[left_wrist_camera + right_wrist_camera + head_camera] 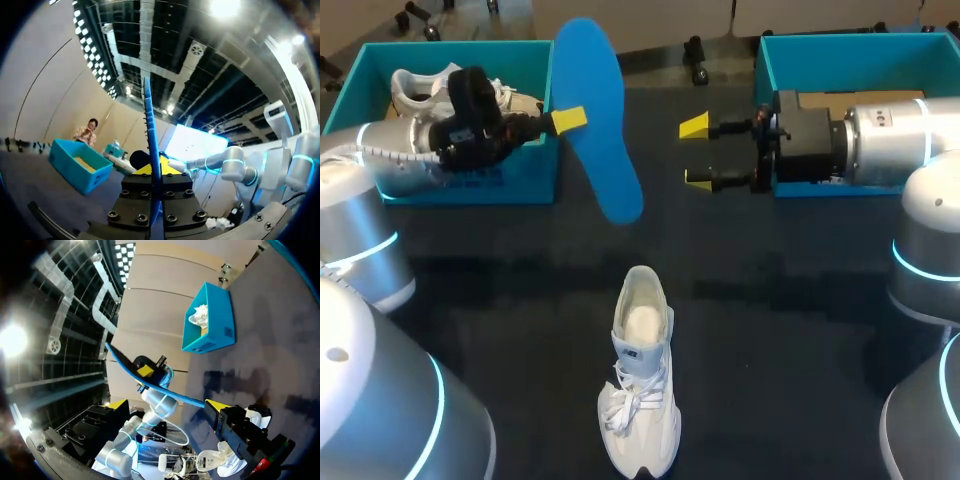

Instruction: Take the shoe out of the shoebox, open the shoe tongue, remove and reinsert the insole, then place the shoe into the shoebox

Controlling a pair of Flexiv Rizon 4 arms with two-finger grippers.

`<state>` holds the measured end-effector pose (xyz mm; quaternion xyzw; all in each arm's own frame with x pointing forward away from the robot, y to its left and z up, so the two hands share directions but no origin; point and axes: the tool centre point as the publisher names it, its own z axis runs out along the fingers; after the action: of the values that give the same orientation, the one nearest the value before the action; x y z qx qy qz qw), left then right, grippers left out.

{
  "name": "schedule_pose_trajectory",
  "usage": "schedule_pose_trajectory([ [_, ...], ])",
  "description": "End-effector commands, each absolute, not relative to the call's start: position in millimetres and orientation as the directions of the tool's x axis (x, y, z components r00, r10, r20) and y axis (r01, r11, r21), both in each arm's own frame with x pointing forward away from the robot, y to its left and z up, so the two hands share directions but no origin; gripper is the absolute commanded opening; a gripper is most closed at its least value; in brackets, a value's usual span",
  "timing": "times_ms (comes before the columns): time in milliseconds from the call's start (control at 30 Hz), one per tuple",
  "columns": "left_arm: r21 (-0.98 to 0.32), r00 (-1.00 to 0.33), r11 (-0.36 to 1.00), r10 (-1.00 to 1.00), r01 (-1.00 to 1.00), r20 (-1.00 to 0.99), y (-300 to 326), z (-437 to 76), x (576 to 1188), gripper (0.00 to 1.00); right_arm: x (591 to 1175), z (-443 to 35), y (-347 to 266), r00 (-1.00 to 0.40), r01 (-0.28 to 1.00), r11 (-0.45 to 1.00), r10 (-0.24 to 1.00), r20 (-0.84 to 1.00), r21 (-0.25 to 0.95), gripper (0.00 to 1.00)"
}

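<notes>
At the table's far left stands an open teal plastic box (470, 185) with a white laced shoe (420, 88) lying inside it. At the far right is a second teal box (840, 38). It shows a brown floor, but my right arm reaches over it and hides most of the inside.

On the dark table (800, 330), near the front middle and well apart from both boxes, a white sneaker (640, 385) stands upright with its opening facing the boxes.

The left hand (575, 118) pinches a long blue foam insole (595, 120) and holds it on edge in the air. Its far finger is hidden behind the insole in the head view. The right hand (696, 152) hangs beside the insole, fingers spread and holding nothing.
</notes>
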<state>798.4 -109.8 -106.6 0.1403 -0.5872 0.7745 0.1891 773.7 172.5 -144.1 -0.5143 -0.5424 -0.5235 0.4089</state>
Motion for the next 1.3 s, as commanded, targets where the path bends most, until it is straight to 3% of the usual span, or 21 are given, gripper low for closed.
schedule_pose_trajectory([
  [33, -0.911, -0.966, -0.342, 0.034, 0.231, -0.257, -110, -110, 798, 0.0, 774, -144, 175, -0.135, 0.986, -0.079, 0.132, 0.982, 0.146, 1.0],
  [533, -0.911, -0.966, -0.342, 0.034, 0.231, -0.257, -110, -110, 798, 0.0, 774, -144, 175, -0.135, 0.986, -0.079, 0.132, 0.982, 0.146, 1.0],
  [633, -0.839, -0.889, -0.319, -0.027, 0.44, -0.456, -116, -110, 804, 0.0, 774, -144, 175, -0.135, 0.986, -0.079, 0.132, 0.982, 0.146, 1.0],
  [1000, -0.388, -0.484, -0.368, -0.216, 0.845, -0.848, -105, -100, 816, 0.0, 774, -144, 175, -0.135, 0.986, -0.079, 0.132, 0.982, 0.146, 1.0],
  [1300, 0.104, -0.007, -0.391, -0.271, 0.914, -0.963, -95, -110, 802, 0.0, 774, -144, 175, -0.135, 0.986, -0.079, 0.132, 0.982, 0.146, 1.0],
])
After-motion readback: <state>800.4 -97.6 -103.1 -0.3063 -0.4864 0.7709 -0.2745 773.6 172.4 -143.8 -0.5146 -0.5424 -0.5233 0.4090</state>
